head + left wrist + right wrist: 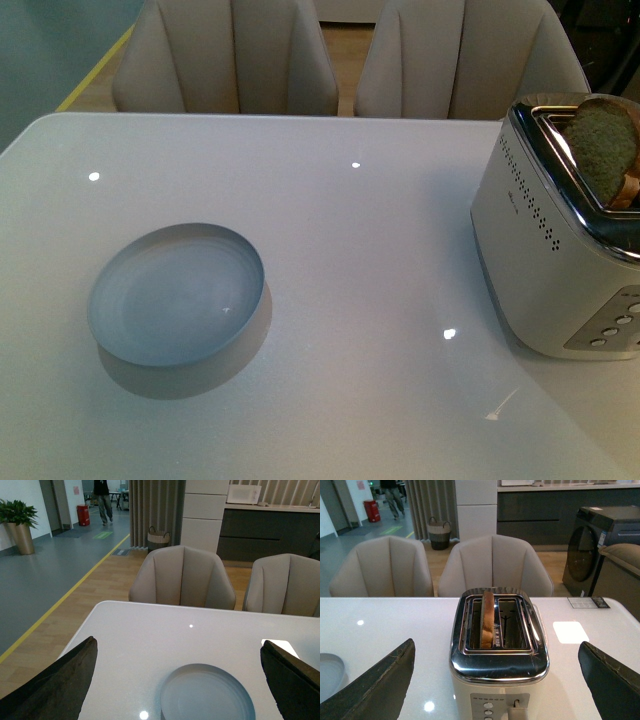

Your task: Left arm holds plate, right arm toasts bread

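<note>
The pale blue-white plate point(176, 293) lies empty on the white table at the left. In the left wrist view the plate point(207, 693) sits between and ahead of the spread fingers of my open left gripper point(182, 680). The bread slice point(603, 150) stands upright in a slot of the cream and chrome toaster point(560, 260) at the right. In the right wrist view the bread point(487, 619) sits in one of the toaster's point(499, 670) two slots, its top sticking out. My right gripper point(497, 680) is open, fingers spread either side of the toaster. Neither arm shows in the front view.
The white table point(350, 230) has two beige chairs point(225, 55) behind its far edge. The toaster's buttons and lever point(515, 707) face my right gripper. A small card point(587, 602) lies on the table beyond the toaster. A wood floor lies beyond.
</note>
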Controlling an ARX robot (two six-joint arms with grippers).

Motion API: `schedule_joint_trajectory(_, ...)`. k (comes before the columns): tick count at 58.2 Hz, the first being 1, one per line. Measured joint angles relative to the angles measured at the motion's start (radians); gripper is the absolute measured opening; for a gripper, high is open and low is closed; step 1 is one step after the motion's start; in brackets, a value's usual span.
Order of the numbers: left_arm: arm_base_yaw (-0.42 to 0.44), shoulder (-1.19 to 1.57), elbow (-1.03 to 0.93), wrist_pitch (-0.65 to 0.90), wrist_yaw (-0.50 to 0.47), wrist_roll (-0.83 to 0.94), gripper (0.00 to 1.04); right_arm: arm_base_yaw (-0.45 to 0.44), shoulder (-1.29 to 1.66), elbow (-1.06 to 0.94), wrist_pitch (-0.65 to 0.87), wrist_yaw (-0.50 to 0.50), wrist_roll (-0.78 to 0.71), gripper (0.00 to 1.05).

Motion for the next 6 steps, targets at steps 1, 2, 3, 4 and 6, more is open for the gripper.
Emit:
schedule_joint_trajectory(1,0.0,0.0,0.0,0.0,0.0,0.0,0.97,0.0,0.0,0.0,0.0,0.0,0.0,0.96)
schedule_joint_trajectory(2,0.0,0.0,0.0,0.0,0.0,0.0,0.97,0.0,0.0,0.0,0.0,0.0,0.0,0.96)
schedule_joint_trajectory(3,0.0,0.0,0.0,0.0,0.0,0.0,0.97,0.0,0.0,0.0,0.0,0.0,0.0,0.96)
schedule_joint_trajectory(4,0.0,0.0,0.0,0.0,0.0,0.0,0.97,0.0,0.0,0.0,0.0,0.0,0.0,0.96)
schedule_joint_trajectory(6,0.0,0.0,0.0,0.0,0.0,0.0,0.97,0.0,0.0,0.0,0.0,0.0,0.0,0.96)
